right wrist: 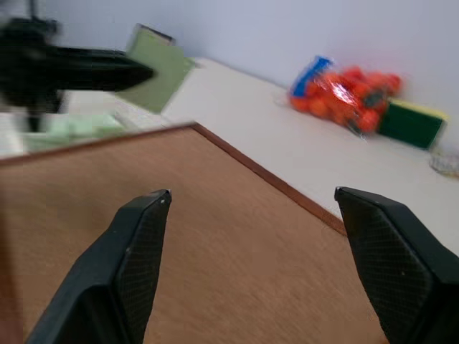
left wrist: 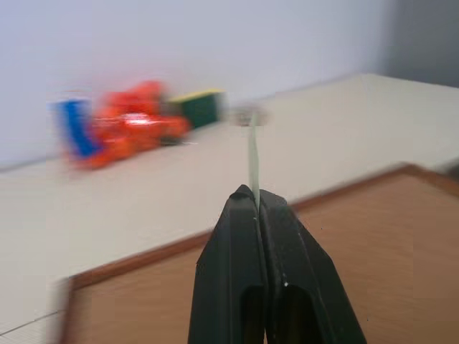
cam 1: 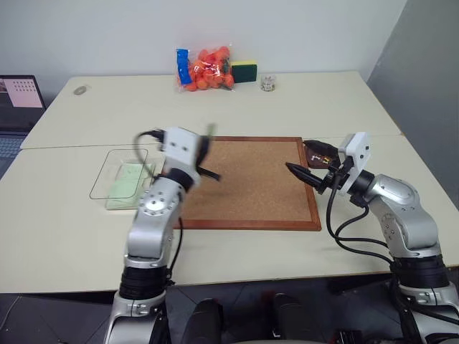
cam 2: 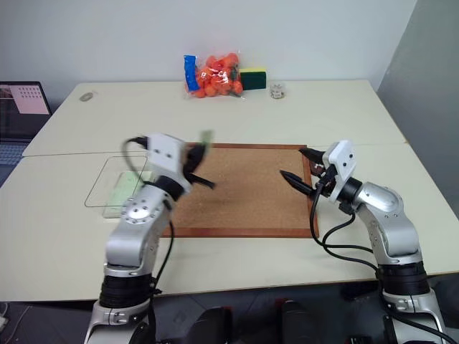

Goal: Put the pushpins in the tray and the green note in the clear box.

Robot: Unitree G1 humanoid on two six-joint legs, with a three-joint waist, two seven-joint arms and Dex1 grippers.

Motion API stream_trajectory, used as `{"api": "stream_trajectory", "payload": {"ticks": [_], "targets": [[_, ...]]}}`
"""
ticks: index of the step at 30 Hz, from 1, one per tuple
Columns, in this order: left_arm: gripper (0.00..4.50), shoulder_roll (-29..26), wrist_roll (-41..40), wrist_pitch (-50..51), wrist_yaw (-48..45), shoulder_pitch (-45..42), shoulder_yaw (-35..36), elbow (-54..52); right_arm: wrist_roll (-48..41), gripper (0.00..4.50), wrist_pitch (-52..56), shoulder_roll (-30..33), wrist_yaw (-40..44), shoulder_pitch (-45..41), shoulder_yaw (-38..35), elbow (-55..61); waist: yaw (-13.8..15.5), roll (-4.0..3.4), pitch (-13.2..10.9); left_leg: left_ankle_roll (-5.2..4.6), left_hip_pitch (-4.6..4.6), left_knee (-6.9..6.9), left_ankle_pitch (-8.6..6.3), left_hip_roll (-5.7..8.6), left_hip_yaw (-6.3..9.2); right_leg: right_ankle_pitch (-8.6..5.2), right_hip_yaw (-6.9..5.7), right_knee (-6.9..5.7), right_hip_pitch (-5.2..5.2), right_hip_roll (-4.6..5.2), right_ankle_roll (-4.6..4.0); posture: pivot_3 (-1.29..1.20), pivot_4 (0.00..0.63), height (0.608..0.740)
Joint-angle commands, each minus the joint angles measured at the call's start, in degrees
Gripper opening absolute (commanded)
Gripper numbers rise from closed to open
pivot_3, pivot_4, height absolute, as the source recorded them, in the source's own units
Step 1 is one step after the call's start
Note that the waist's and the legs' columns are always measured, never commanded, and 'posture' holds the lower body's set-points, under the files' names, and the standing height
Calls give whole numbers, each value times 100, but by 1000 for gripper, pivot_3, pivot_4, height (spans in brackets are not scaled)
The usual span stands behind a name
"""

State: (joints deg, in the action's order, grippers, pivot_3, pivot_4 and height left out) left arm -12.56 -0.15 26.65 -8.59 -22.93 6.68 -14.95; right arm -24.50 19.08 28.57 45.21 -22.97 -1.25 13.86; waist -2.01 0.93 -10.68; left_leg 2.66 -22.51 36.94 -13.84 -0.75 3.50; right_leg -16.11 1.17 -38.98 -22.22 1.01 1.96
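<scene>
Presently, the items stand as follows, largest first:

- Corkboard (cam 1: pixel 247 183): wood-framed, flat on the table between the two arms. Its face looks bare; no pin heads can be made out on it, though pins that small may escape notice.
- Clear box (cam 1: pixel 107 175): on the table just beside the board's left edge. Pale green paper (cam 1: pixel 129 180) already lies in or against its near side; whether that is an earlier slip I cannot tell. The note now in hand is not yet in it.
- Left gripper (left wrist: pixel 254 197): fingers pressed together, clamped on the green note. It hovers over the board's left part, near the box but not above it.
- Right gripper (cam 1: pixel 312 168): fingers (right wrist: pixel 140 244) spread wide, nothing between them. It hangs over the board's right edge, just beside the tray.
- Tray (cam 1: pixel 315 150): dark reddish-brown, off the board's right far corner, partly hidden by the right gripper. Its contents are small and look like pins.
- Green note (left wrist: pixel 253 154): upright, edge-on in the left wrist view, pinched at its lower end.
- Pushpins: a few just discernible in the tray.
- Standing, by my judgement: pin half probably finished or close to it; note half under way, with carrying and release remaining.
</scene>
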Motion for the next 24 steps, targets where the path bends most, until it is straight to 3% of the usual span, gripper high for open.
{"api": "stream_trajectory", "payload": {"ticks": [1, 8, 15, 24], "targets": [[0, 64, 521, 277, 1038, 162, 556, -496, -264, 3868, 348, -210, -219, -38, 115, 489, 19, 1, 0, 0, -2, 1, 0, 0, 8, 0, -6, 0, 1, -1, 0, 0, 150, 740], [0, 433, 786, 731, 1777, 467, 825, -916, -238, 3868, 390, -394, -258, -141, 215, 351, 143, 8, -2, 2, -26, 10, 1, 10, 16, 18, -13, 10, -1, 20, -22, 0, 150, 740], [1279, 500, 692, 726, 1885, 481, 967, -811, -190, 3916, 224, -391, -56, -153, 232, 111, 162, 11, -3, 2, -25, 5, 1, 13, 16, 19, -18, 12, -4, 11, -24, 0, 150, 740], [3244, 464, 587, 638, 1865, 419, 1002, -688, -184, 3916, 208, -365, -91, -85, 138, 100, 160, 11, -3, 2, -25, 6, 1, 12, 15, 19, -17, 10, -4, 10, -24, 0, 150, 740]]}}
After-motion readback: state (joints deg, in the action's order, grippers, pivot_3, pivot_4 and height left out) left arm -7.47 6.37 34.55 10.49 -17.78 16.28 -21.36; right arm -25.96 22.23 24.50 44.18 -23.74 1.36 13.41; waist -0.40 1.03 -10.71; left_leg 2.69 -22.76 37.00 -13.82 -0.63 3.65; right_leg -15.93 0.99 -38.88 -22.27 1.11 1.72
